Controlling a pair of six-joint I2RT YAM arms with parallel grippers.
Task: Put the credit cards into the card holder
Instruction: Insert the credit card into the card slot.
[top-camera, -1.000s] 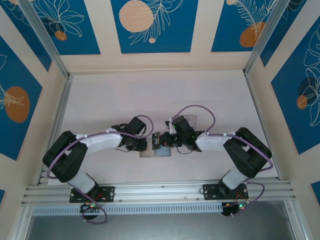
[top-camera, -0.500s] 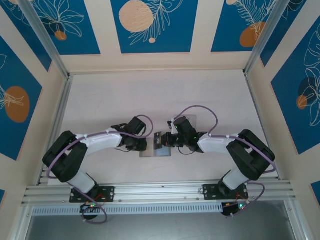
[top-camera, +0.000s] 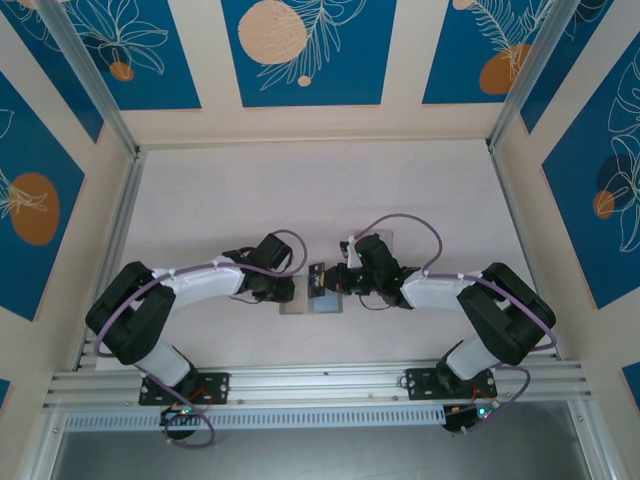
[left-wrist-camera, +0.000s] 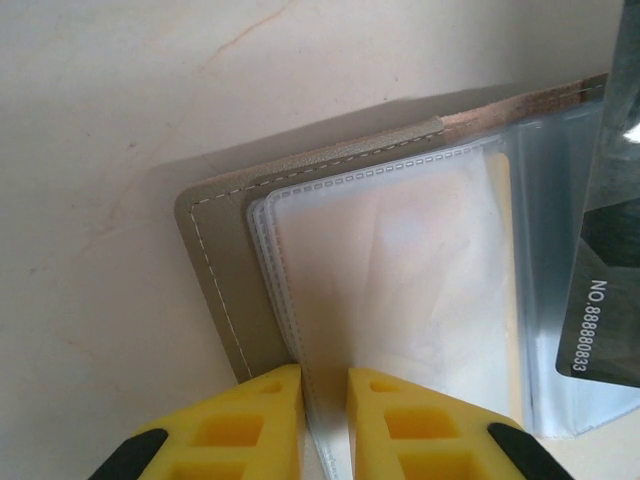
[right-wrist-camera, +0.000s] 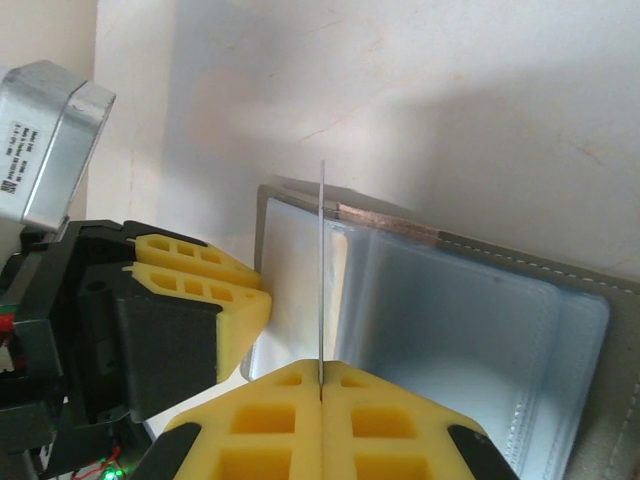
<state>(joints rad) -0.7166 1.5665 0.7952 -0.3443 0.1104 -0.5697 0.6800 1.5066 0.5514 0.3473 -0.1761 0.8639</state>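
Clear sleeve of the holder is pinched by the left gripper; right gripper clamps a card edge-on just ahead, seemingly above a pocket. Lower it square, slide slowly, sleeve held taut.

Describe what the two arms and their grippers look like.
The left arm and right arm each have bulky black joints joined by a white link, with a purple cable looping along them. The left gripper and right gripper have black bodies and blocky yellow fingers with rectangular cut-outs.
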